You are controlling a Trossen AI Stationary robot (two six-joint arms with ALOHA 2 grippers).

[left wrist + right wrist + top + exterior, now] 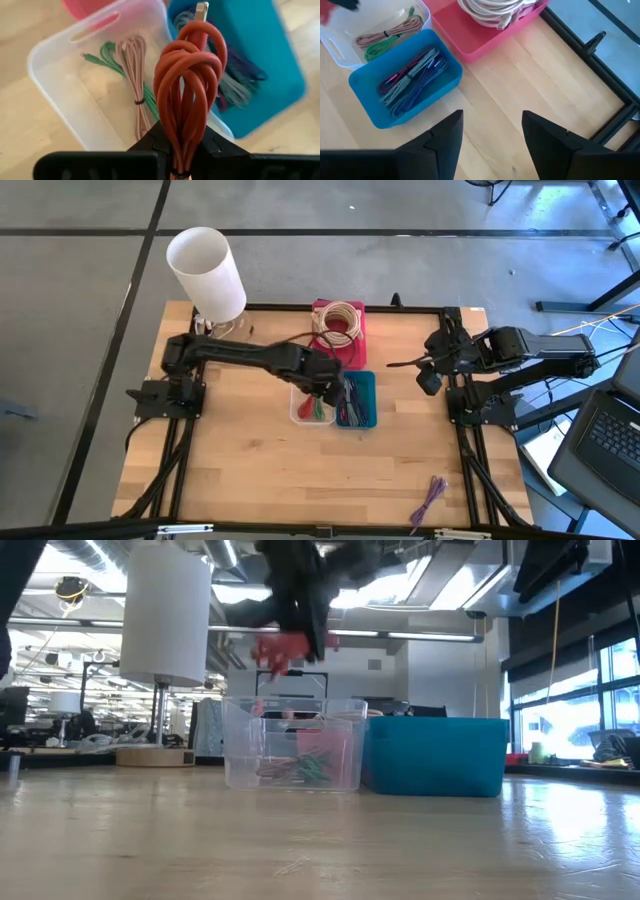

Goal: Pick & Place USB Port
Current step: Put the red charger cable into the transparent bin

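A red coiled USB cable [189, 75], its metal plug [202, 9] at the end farthest from the fingers, is in my left gripper [182, 145], which is shut on it. In the low view the red cable [278, 650] hangs above the clear bin [294, 743], well clear of its rim. The clear bin [65, 75] holds a green cable [107, 55] and a pink cable [137, 75]. In the high view my left gripper [322, 383] is over that bin. My right gripper [492, 132] is open and waits above bare table at the table's right side [430, 375]. My left gripper pinches the red cable bundle between its two fingers at one end of the coil [181, 147], opposite the plug end. The fingers come from above, pointing down. The bundle is lifted clear and hangs over the clear bin.
A blue bin [360, 400] of purple and blue cables stands right of the clear bin. A pink bin [340, 325] with a white cable coil sits behind them. A white lamp [207, 272] stands at the far left corner. A purple cable [430, 498] lies near the table's near right edge.
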